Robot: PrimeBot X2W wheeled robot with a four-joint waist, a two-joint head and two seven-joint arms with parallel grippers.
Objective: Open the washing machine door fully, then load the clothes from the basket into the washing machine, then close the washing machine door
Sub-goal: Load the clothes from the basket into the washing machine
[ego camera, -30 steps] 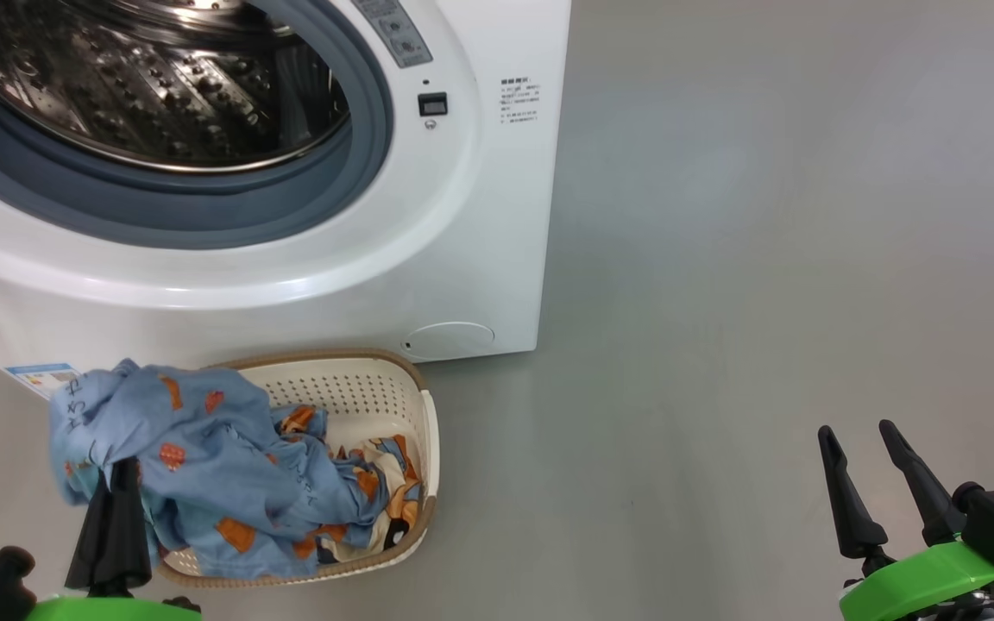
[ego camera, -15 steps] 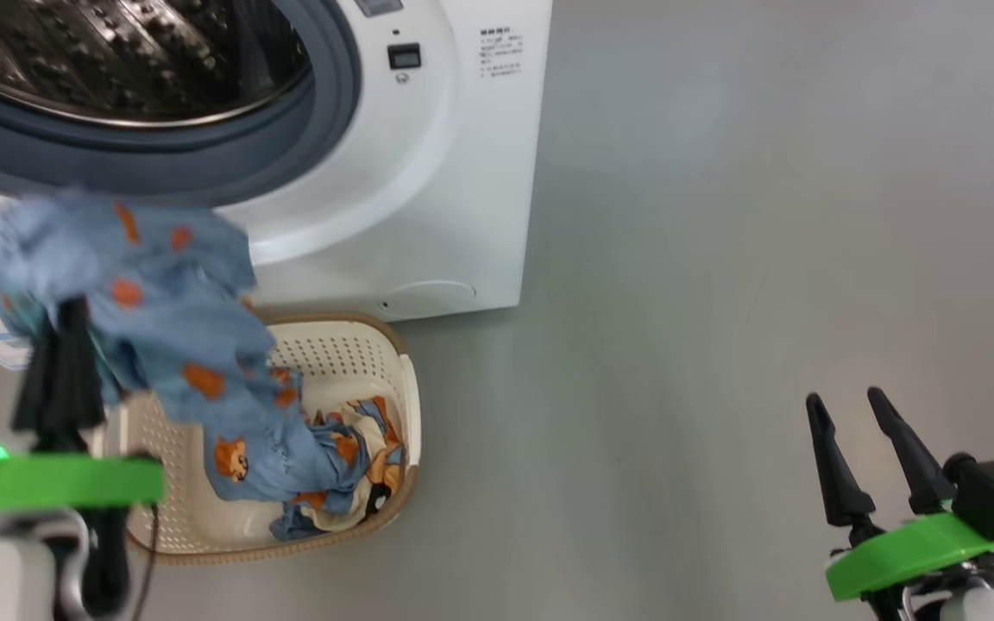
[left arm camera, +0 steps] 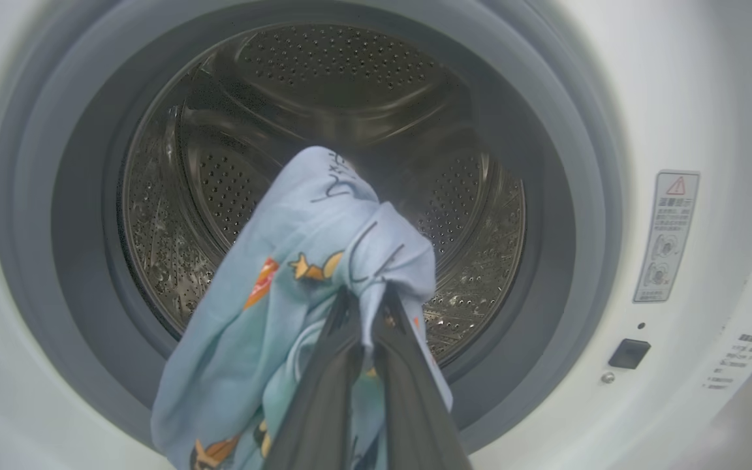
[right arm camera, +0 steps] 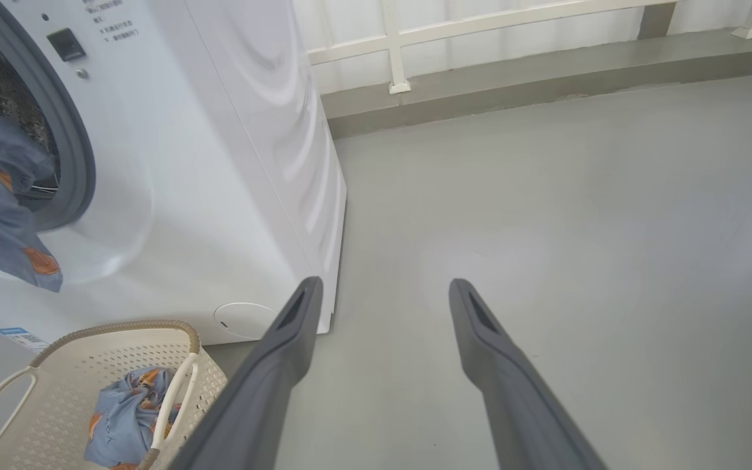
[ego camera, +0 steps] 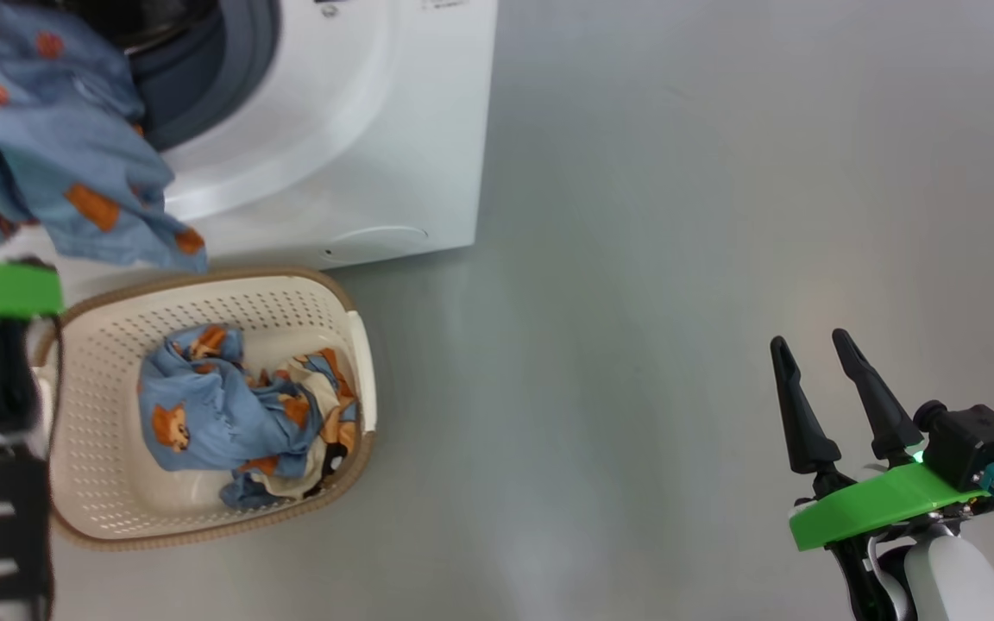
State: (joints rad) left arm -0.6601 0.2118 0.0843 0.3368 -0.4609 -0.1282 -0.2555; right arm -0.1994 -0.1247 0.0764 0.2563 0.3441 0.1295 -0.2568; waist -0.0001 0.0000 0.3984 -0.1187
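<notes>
Left gripper [left arm camera: 366, 294]: long dark fingers pinched shut on a bunched fold of a light blue, soft fabric garment [left arm camera: 297, 261] printed with orange-brown cartoon animals. The garment hangs before the mouth of the big white boxy front-loading washing machine [ego camera: 359, 155], level with its grey rubber gasket [left arm camera: 572, 215] and not yet inside the perforated steel drum [left arm camera: 324, 85].

Right gripper [ego camera: 808, 338]: fingers spread, empty, over bare grey floor [ego camera: 635, 259], well apart from everything.

Handling, as I judge it: light, limp, drapes freely. No breakage risk, but trailing cloth may snag on the gasket lip. A pinch on a gathered bunch suits it. For the rest I would take the highest crumpled ridge.

More blue and cream clothes [ego camera: 229, 405] lie crumpled in the small cream perforated plastic basket [ego camera: 204, 280] with a brown woven-look rim, just before the machine.

Unclear:
- The garment's lower hem is cut off at the left wrist view's bottom edge.
- How much cloth sits between the fingers is hidden.
- I cannot tell how many pieces the basket holds.
</notes>
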